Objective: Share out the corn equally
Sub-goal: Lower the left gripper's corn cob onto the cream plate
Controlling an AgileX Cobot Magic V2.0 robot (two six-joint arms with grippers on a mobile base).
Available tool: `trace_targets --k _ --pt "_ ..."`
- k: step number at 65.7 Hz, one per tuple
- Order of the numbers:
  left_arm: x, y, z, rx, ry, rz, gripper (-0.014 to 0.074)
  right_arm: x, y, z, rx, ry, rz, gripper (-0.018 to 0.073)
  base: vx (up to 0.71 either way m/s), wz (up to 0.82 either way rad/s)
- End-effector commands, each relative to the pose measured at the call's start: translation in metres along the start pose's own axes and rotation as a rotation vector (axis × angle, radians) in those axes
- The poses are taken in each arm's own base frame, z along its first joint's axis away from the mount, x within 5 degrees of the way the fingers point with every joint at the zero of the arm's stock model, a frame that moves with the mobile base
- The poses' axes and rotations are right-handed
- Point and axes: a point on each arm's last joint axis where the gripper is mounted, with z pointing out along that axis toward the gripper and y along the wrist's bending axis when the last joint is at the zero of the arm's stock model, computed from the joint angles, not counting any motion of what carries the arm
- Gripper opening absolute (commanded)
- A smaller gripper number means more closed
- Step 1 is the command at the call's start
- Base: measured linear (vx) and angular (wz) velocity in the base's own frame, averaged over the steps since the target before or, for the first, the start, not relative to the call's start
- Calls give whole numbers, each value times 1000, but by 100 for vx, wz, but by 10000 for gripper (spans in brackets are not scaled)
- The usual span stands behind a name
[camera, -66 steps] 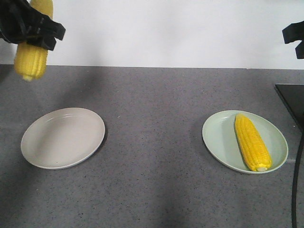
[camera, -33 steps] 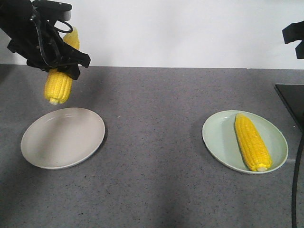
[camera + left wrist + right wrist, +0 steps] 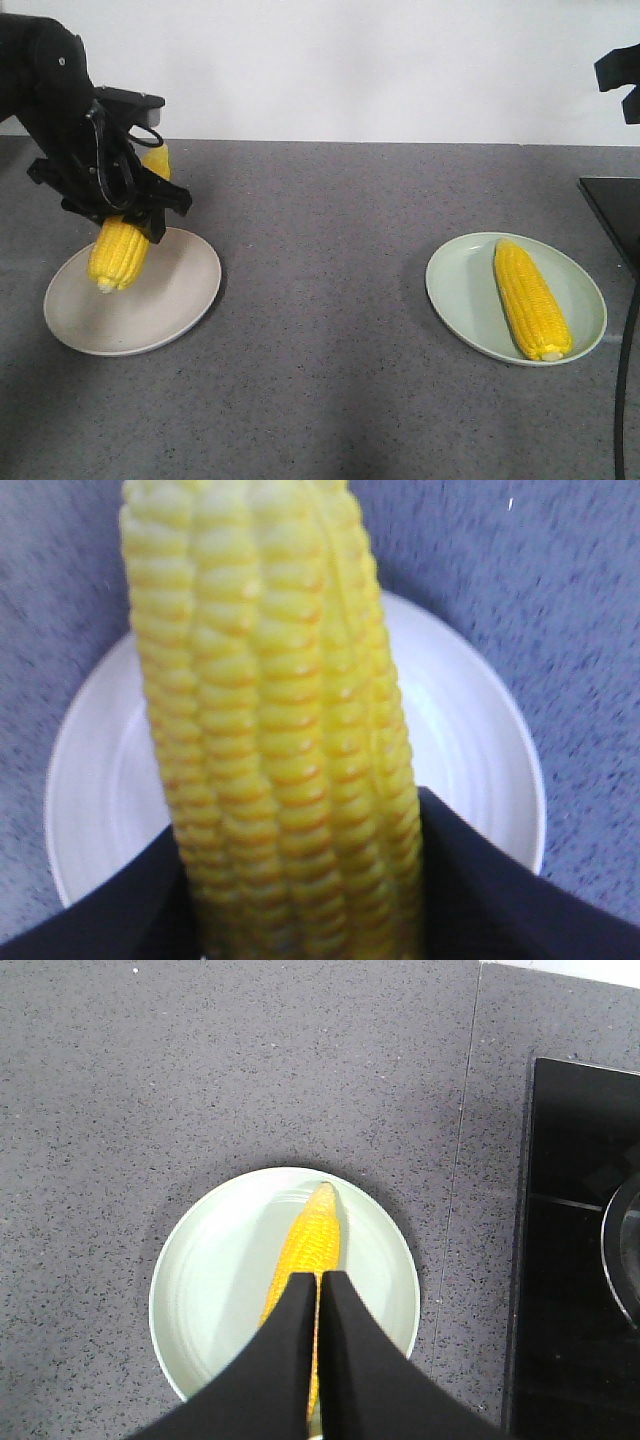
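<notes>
Gripping a corn cob [image 3: 118, 250], the left pincer [image 3: 125, 205] hangs over the white plate [image 3: 170, 300].

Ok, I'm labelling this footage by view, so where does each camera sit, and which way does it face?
Front view: faces the grey counter and the wall behind it; shows the left gripper holding a corn cob over the beige plate, and part of the right arm at the top right.
Left wrist: looks down the held corn cob onto the beige plate; dark fingers show.
Right wrist: looks down past shut fingers onto the green plate and its cob.
Shared: each wrist view shares its plate and cob with the front view.
</notes>
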Motion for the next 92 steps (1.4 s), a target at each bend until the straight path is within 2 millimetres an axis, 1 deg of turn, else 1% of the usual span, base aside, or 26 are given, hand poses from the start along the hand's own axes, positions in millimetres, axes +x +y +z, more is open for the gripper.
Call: trace_targets --k 1,8,20,30,43,78,92 --pt "7 1 -16 0 -40 -16 248 -5 1 -19 7 -97 -1 -9 0 0" --pt "13 3 -6 8 0 -40 248 -5 1 -19 7 -97 -1 -9 0 0" --pt "16 10 6 21 40 -111 248 -5 1 -19 7 -97 -1 -9 0 0" --pt "15 10 9 84 45 -149 248 -5 1 -19 7 -97 -1 -9 0 0" --pt "14 10 16 89 60 -152 250 -5 1 -19 7 -97 -1 -9 0 0" --pt "14 11 16 71 61 -144 313 -5 1 -19 7 -97 -1 -9 0 0" --pt "14 11 16 71 61 -144 317 -5 1 -19 7 -97 -1 -9 0 0"
